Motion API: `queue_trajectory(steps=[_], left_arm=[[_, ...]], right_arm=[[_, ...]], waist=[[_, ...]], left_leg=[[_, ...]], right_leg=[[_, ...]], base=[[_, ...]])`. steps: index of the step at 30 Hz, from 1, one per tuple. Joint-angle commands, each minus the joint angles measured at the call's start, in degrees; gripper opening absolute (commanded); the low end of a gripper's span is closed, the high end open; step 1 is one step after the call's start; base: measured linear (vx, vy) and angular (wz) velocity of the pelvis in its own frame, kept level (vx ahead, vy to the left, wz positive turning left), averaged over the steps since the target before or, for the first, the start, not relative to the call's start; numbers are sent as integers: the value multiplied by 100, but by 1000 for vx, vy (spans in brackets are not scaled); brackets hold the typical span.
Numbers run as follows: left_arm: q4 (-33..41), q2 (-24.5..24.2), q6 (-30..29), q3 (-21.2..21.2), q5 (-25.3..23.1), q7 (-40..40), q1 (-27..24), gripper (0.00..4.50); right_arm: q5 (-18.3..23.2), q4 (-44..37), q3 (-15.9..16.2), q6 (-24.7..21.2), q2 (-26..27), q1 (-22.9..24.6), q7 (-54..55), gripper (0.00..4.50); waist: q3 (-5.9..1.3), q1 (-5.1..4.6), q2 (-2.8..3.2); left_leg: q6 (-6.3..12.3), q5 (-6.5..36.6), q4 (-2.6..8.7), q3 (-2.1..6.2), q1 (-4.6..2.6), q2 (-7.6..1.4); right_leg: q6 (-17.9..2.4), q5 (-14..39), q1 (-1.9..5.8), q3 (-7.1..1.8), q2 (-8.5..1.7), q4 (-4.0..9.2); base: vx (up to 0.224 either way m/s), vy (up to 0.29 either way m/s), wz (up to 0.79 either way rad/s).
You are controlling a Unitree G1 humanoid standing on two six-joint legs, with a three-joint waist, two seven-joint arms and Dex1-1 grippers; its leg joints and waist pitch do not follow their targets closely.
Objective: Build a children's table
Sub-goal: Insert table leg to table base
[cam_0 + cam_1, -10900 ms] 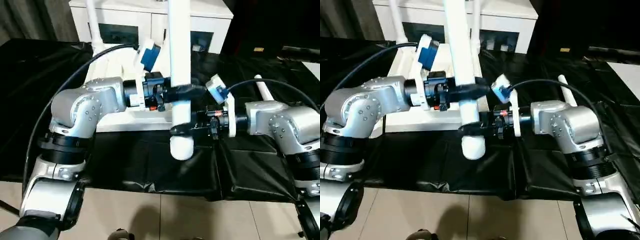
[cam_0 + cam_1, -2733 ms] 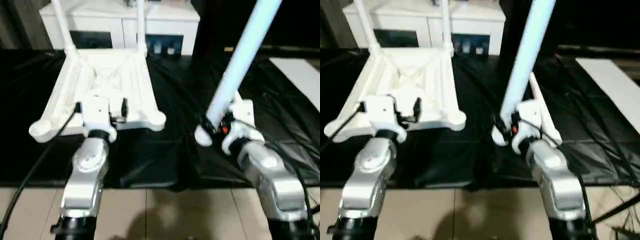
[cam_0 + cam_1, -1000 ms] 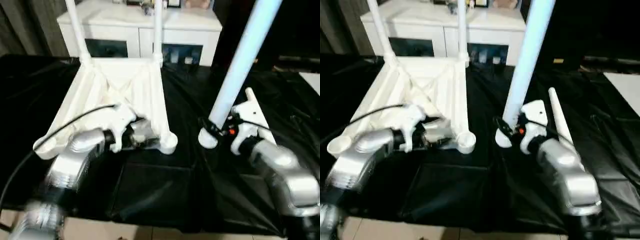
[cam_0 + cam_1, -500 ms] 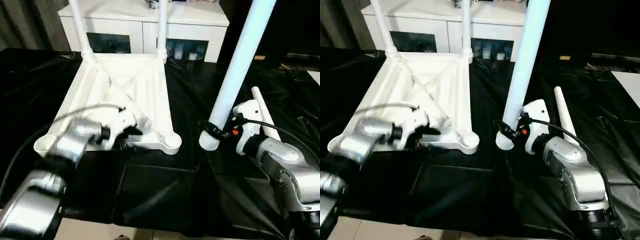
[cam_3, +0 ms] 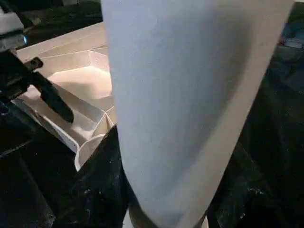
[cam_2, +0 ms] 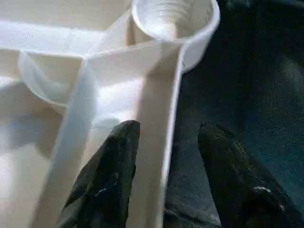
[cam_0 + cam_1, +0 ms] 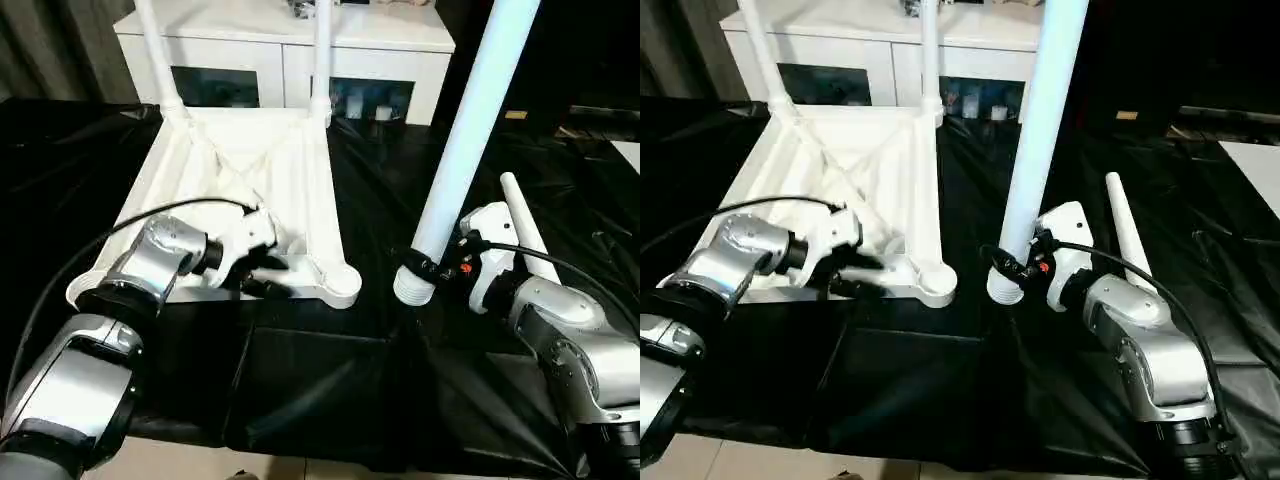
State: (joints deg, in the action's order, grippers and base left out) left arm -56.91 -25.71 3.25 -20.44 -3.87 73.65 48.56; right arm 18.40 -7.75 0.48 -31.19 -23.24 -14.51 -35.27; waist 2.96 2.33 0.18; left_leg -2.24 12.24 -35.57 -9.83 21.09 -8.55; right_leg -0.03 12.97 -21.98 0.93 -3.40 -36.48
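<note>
Black plastic sheeting (image 7: 330, 400) covers the work surface, with a white cabinet with dark glass doors (image 7: 290, 70) behind it. On the sheeting lies the white rectangular plastic tabletop (image 7: 250, 190), ribbed underside up, with 2 white tapered tube legs (image 7: 322, 55) standing in its far corner sockets. The left gripper (image 6: 166, 156) has its 2 black fingers (image 6: 107, 175) about half open, straddling the tabletop's near rim just beside the empty round corner socket (image 7: 343, 283); 1 finger sits inside the rim, the other outside over the sheeting, and whether they press the wall I cannot tell. The right gripper (image 7: 1012, 262) is clamped on a third long white leg (image 7: 465, 150) near its flared end, holding it almost upright, close to that socket but apart from it. A fourth white leg (image 7: 525, 225) lies on the sheeting behind the right arm. The risk, as I judge it: if the rim is not firmly pinched, the tabletop could slide on the slick sheeting when the leg pushes in, and a tilted leg could jam at the socket mouth
</note>
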Motion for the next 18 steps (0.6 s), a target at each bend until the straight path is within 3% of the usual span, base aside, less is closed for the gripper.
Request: queue_trajectory(steps=[1,8,18], left_arm=[[-120,-3,133,-77,-125,130,184,198],[-329,45,336,-18,-204,-40,196,138],[-607,138,555,107,-217,-18,148,58]], right_arm=[[83,-96,-18,-59,-66,-35,-18,186],[74,-72,-4,-56,-70,-56,-59,186],[80,7,28,-62,-25,-153,-107,186]], waist=[[-359,22,26],[-359,26,1],[-350,27,14]], left_leg=[[238,583,449,149,-93,-435],[215,594,454,148,-86,-444],[225,634,465,150,-94,-455]], right_leg=[[-1805,-377,298,-247,-518,386],[-1822,-393,303,-249,-528,380],[-1828,-318,288,-249,-534,391]], base=[[0,0,0],[0,0,0],[0,0,0]])
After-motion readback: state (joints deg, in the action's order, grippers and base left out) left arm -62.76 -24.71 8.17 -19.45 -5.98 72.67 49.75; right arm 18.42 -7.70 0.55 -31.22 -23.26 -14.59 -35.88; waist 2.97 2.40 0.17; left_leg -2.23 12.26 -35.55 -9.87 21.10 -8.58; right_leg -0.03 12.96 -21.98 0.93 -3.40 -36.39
